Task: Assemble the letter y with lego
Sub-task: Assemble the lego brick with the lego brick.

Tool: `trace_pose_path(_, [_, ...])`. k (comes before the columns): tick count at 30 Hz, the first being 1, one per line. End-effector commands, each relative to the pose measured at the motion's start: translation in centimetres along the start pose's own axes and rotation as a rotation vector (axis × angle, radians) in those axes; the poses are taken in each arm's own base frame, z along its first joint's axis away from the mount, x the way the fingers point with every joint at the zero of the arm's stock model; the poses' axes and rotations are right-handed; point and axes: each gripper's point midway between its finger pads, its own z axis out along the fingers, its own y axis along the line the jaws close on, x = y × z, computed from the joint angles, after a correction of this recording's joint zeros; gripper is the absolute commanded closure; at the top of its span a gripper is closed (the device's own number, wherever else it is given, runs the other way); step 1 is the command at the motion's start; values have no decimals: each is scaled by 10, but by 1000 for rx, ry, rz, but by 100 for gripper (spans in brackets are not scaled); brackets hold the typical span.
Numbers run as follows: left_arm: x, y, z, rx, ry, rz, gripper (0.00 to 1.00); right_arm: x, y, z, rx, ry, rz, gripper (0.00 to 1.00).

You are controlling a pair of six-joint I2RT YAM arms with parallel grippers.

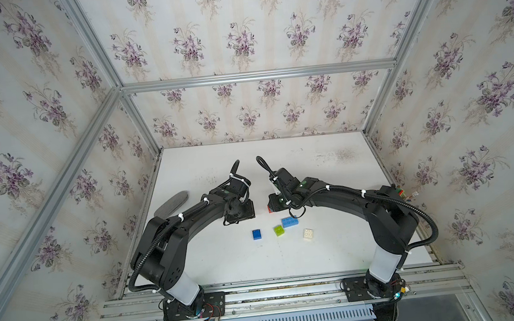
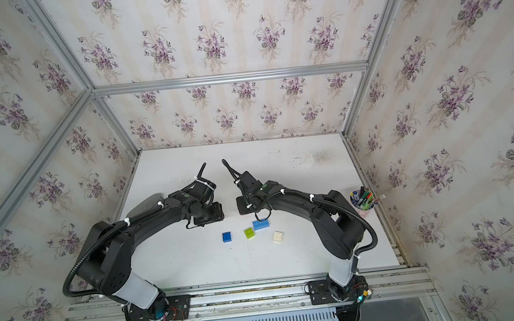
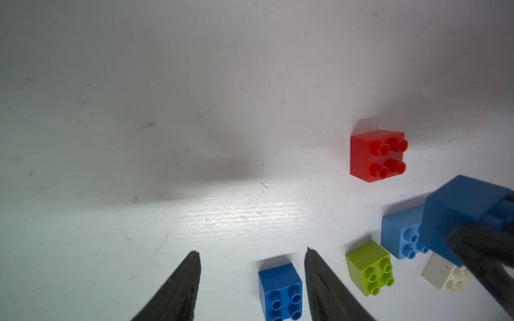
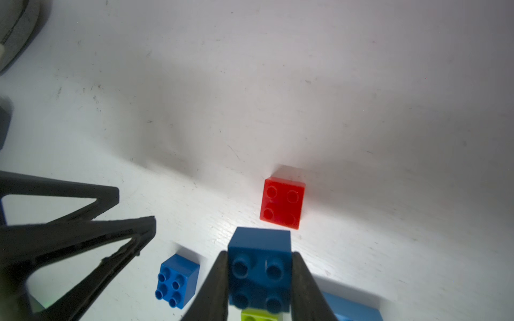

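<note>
left gripper part open, empty, near loose blue brick, seemingly lining up to take it | right gripper clamps held blue brick off the table beside red brick, likely to stack | green brick, long brick, white brick lie loose, unjoined

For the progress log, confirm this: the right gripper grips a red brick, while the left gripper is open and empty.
Wrong on the colour: the right gripper grips a dark blue brick, not a red one, as the right wrist view shows; the red brick lies loose on the table. The left gripper is open and empty.
</note>
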Motion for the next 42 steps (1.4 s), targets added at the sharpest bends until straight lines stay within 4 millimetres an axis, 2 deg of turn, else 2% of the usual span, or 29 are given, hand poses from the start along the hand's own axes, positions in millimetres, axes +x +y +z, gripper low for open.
trace_pose_path(1, [2, 2, 0, 17, 19, 11, 38, 5, -9, 3, 65, 24, 54, 76])
trace_pose_path(12, [-1, 3, 0, 44, 29, 22, 38, 12, -8, 18, 107, 62, 76, 76])
trace_pose_path(26, [0, 8, 2, 46, 39, 7, 38, 14, -17, 27, 158, 82, 71, 77])
trace_pose_path(35, [1, 8, 4, 44, 40, 2, 38, 17, -16, 33, 151, 103, 81, 77])
trace_pose_path(42, [1, 9, 4, 43, 40, 2, 38, 25, -25, 34, 210, 143, 106, 77])
